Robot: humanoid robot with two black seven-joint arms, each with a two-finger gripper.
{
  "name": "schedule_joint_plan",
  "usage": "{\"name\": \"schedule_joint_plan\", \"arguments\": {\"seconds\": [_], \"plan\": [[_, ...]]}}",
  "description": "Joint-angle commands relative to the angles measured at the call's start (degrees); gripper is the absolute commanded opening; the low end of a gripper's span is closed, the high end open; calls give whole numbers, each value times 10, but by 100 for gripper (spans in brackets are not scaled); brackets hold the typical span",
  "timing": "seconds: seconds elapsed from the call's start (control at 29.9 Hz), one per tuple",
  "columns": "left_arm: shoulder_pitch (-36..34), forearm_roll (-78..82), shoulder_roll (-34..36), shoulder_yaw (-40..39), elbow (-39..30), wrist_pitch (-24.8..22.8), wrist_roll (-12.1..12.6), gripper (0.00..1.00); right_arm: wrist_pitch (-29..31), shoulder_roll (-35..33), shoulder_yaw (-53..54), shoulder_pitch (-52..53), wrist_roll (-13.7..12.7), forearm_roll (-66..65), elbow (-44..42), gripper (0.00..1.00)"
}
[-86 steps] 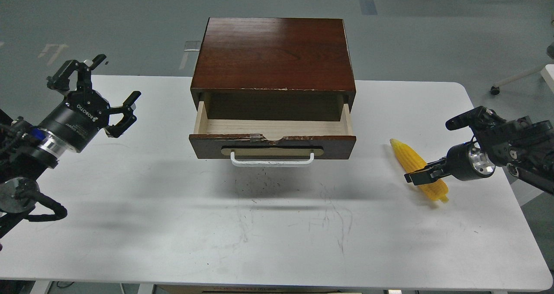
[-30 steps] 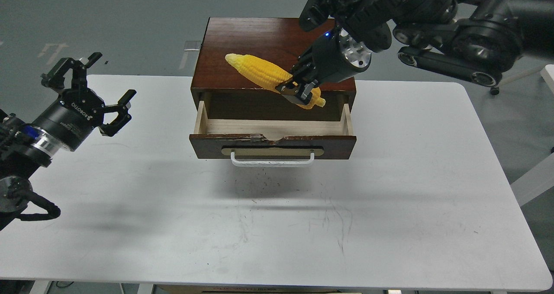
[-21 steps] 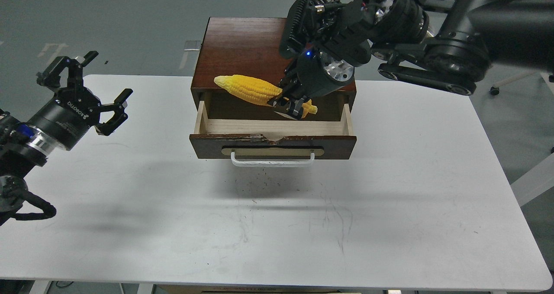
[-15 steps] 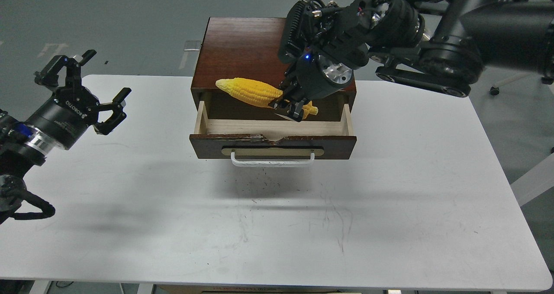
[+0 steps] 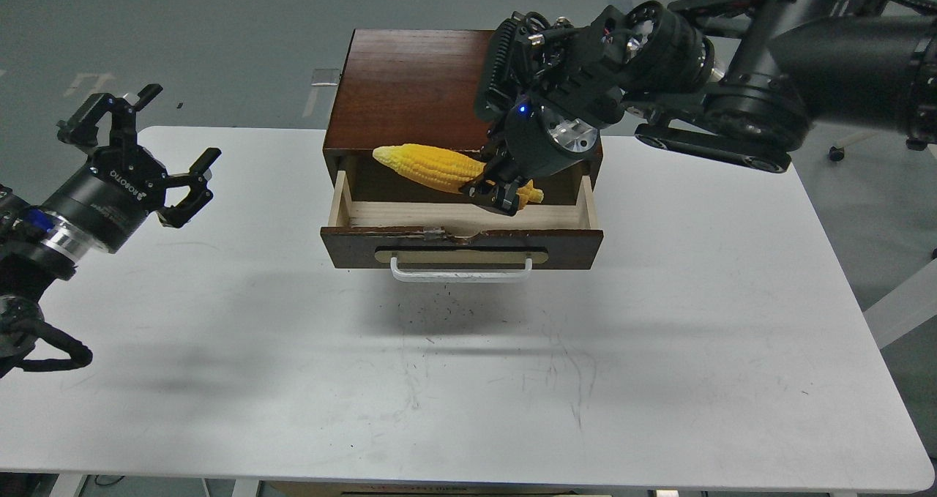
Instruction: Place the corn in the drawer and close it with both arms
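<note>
The yellow corn (image 5: 432, 167) hangs above the open drawer (image 5: 461, 246), lying crosswise with its tapered tip to the left and its right end lower. My right gripper (image 5: 495, 194) is shut on the corn near its right end and reaches down over the drawer's back part. The drawer is pulled out of the reddish-brown cabinet (image 5: 410, 91); its pale wood floor shows bare and its white handle (image 5: 461, 273) faces me. My left gripper (image 5: 143, 157) is open and empty above the table's left side, well away from the drawer.
The white table (image 5: 468, 387) carries only the cabinet, set at its far middle. My right arm's thick links (image 5: 732, 109) hang over the cabinet's right rear and the table's far right. The table's near edge runs along the bottom.
My right gripper carried the corn from the table's right side up over the cabinet, and in the last second lowered it toward the open drawer. The left gripper drifted slightly left.
</note>
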Motion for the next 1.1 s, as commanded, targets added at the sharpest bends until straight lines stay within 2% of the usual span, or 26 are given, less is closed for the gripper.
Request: {"name": "schedule_joint_plan", "arguments": {"seconds": [0.0, 0.1, 0.13, 0.17, 0.43, 0.67, 0.8, 0.87, 1.04, 1.07], "plan": [[-1, 0, 0, 0, 0, 0, 0, 99, -1, -2, 1, 0, 0, 2, 2, 70], [-1, 0, 0, 0, 0, 0, 0, 99, -6, -6, 3, 0, 0, 7, 3, 83], [0, 0, -1, 0, 0, 0, 0, 99, -9, -8, 7, 0, 0, 10, 4, 91], [0, 0, -1, 0, 0, 0, 0, 99, -10, -9, 11, 1, 0, 11, 4, 94], [0, 0, 0, 0, 1, 0, 0, 99, -8, -56, 49, 13, 0, 84, 8, 96], [-8, -1, 14, -1, 11, 0, 0, 99, -8, -158, 122, 1, 0, 250, 11, 97], [-9, -1, 11, -36, 28, 0, 0, 99, -8, -233, 161, -74, 0, 423, 12, 98], [-8, -1, 10, -45, 31, 0, 0, 99, -8, -252, 187, -111, 0, 464, 12, 98], [-9, -1, 9, -52, 40, 0, 0, 99, -11, -307, 352, -316, 0, 550, 7, 97], [-9, -1, 9, -52, 40, 0, 0, 99, -11, -307, 352, -316, 0, 550, 7, 97]]}}
